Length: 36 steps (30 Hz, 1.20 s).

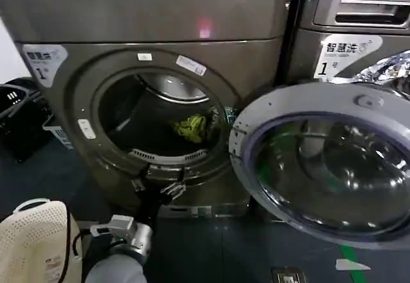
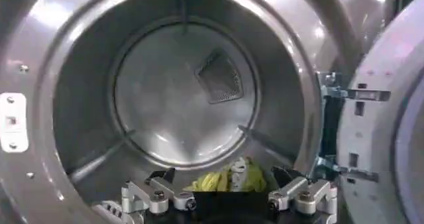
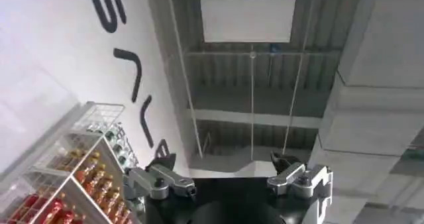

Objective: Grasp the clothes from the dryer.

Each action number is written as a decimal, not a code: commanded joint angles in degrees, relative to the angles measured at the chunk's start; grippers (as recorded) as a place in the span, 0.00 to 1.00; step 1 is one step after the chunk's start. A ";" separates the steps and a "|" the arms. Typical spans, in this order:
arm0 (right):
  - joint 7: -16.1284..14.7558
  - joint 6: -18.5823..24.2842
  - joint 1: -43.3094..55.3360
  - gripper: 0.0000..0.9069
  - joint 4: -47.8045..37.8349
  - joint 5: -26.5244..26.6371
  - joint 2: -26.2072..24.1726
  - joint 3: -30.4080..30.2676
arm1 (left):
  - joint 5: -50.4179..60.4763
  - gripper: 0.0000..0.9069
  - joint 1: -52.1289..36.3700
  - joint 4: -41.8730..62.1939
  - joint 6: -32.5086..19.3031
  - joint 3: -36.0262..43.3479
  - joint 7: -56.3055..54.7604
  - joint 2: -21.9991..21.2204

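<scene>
The large bronze-grey front-loading dryer (image 1: 147,104) with the white "1" label stands with its round glass-fronted door (image 1: 327,161) swung wide to the right of the drum mouth. The clothes (image 1: 190,127), a small bundle of soft yellow-green fabric with lighter patches, lie on the drum floor low inside the mouth, towards its right side and a little way back from the front lip. In the left wrist view the same bundle (image 2: 230,177) sits just beyond the gripper's tips, under the perforated vent on the drum's back wall.

The left gripper (image 1: 157,190) is just below and in front of the drum mouth, at the lower rim, its arm coming up from beside a cream perforated laundry basket (image 1: 32,241) on the floor. Its jaws stand spread apart with nothing between them. The right gripper (image 3: 228,172) is away from the dryer, pointed up at a ceiling, also spread and empty, so that arm looks idle.

The step in hand looks like the approach: the reach into the drum is not yet made. The next move calls for carrying the left gripper over the lip, forward and slightly right of the mouth's centre, down onto the bundle, then closing on a good fold of fabric while clearing the rim
</scene>
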 commanded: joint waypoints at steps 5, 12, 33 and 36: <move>0.13 -0.01 0.00 1.00 0.08 0.05 -0.04 -0.02 | 0.10 1.00 0.18 -0.11 -0.05 0.01 0.02 0.02; 0.34 0.04 -0.08 1.00 0.16 0.10 -0.04 -0.06 | 0.11 1.00 0.04 -0.10 -0.01 0.10 0.01 -0.01; 0.56 1.01 -0.79 1.00 1.20 1.33 0.75 0.29 | -5.19 1.00 -27.96 24.82 1.13 0.73 -0.05 -1.02; 0.48 1.15 -0.87 1.00 1.32 1.26 1.00 0.24 | -5.75 1.00 -34.25 30.55 1.01 1.15 0.06 -1.56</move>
